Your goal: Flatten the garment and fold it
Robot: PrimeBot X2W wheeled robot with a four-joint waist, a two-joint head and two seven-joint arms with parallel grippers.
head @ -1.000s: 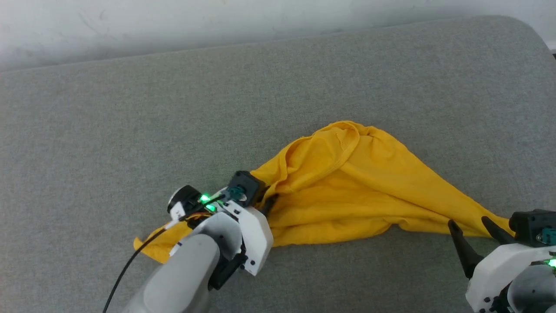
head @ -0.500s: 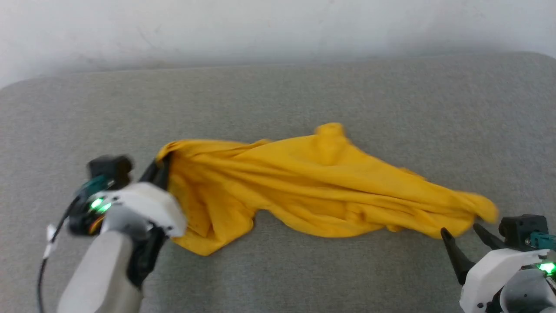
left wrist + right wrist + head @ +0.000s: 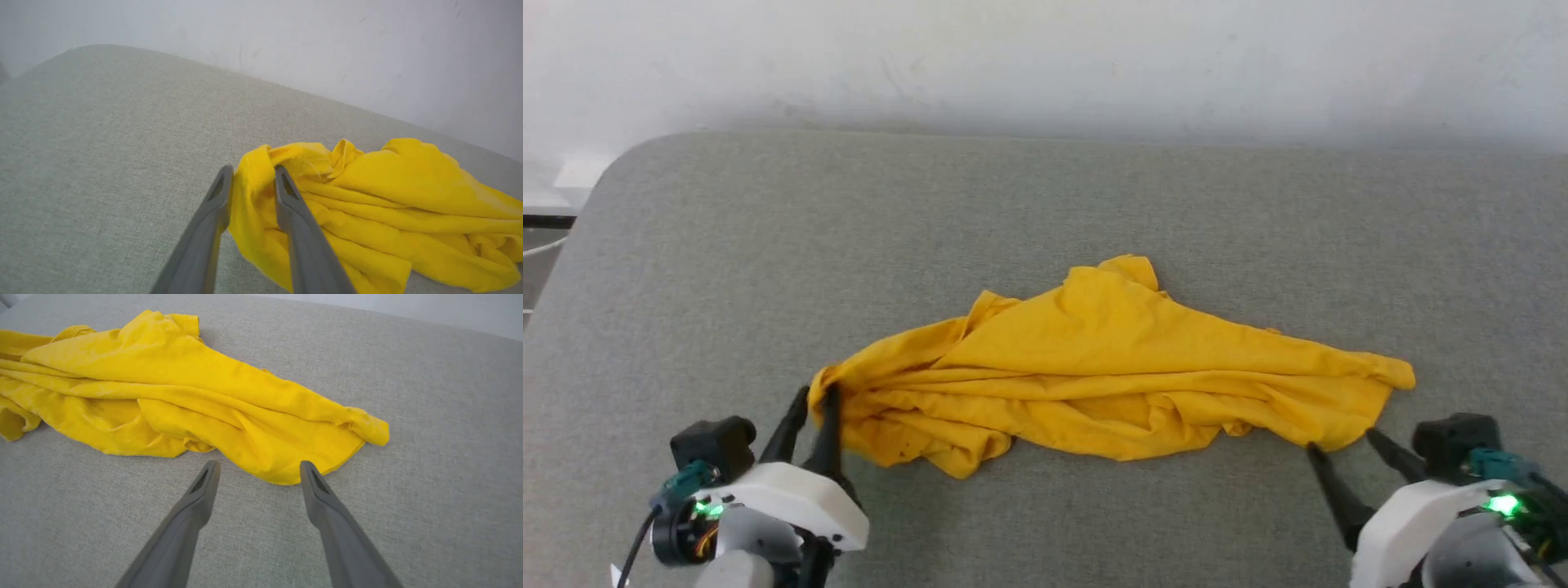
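Lying in a long crumpled ridge, the garment (image 3: 1111,367), a mustard-yellow soft cotton T-shirt, stretches from left to right over the near half of the flat grey fabric cushion (image 3: 1045,212), well apart from the white wall (image 3: 1045,65) behind it. No print shows; the cloth is doubled over itself in many long folds.

At its left end the folds gather to one point, and there the left gripper (image 3: 815,396) stands narrow, with a bunch of yellow cloth pinched between its two dark fingers. The right gripper (image 3: 1342,441) is spread wide and holds nothing; its tips are just beside the hem of the right end, low over the cushion.

The step in hand, I judge, is to take the second end for spreading. To do it well, the right gripper should go forward so that only the outer hem enters between the fingers, not a thick bundle, and close firmly. After this both arms should lift a little and pull apart evenly. A one-sided pull may only drag the whole ridge.
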